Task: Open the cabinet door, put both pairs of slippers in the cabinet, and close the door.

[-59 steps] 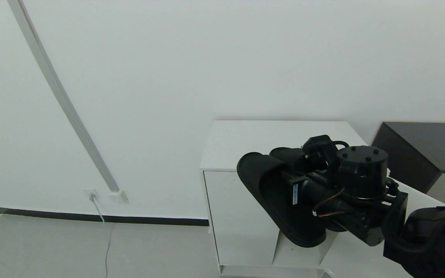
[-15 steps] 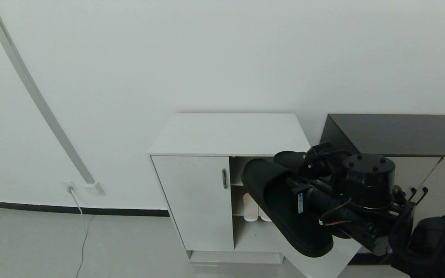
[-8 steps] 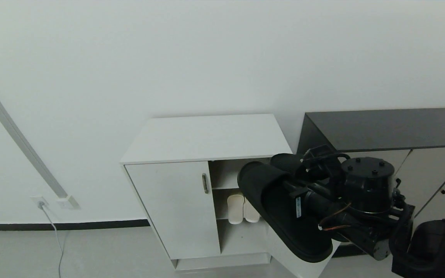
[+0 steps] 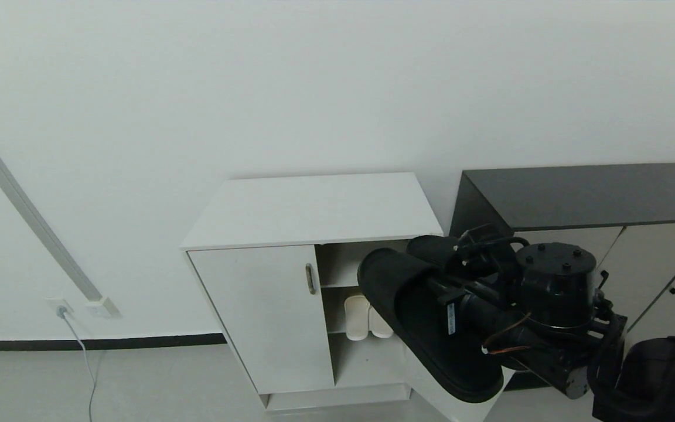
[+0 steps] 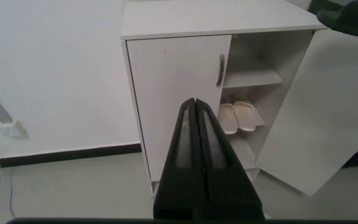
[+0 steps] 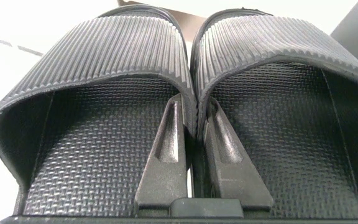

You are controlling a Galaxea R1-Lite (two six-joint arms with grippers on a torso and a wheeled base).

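The right wrist housing (image 4: 555, 284) is shaped as a glossy black cylinder, its flat cap studded with small screw heads. Just behind the right gripper (image 6: 194, 109), a white label strip (image 4: 450, 319) is fixed and a thin copper-coloured cable (image 4: 504, 331) is looped. The left gripper (image 5: 194, 106) is built of two matte black tapering fingers (image 5: 180, 149).

— Is the white cabinet (image 4: 314, 208) open?
— Half of it: the right door (image 5: 319, 112) stands wide, the left door (image 4: 261, 316) is shut (small bar handle at its edge). The white slippers (image 4: 367, 316) sit side by side on the lower shelf.
— And the black slippers (image 4: 425, 316)?
— In the air before the open side, tilted, ribbed straps, inner edges pinched between the fingers (image 6: 163, 155) of the right gripper (image 6: 193, 106).
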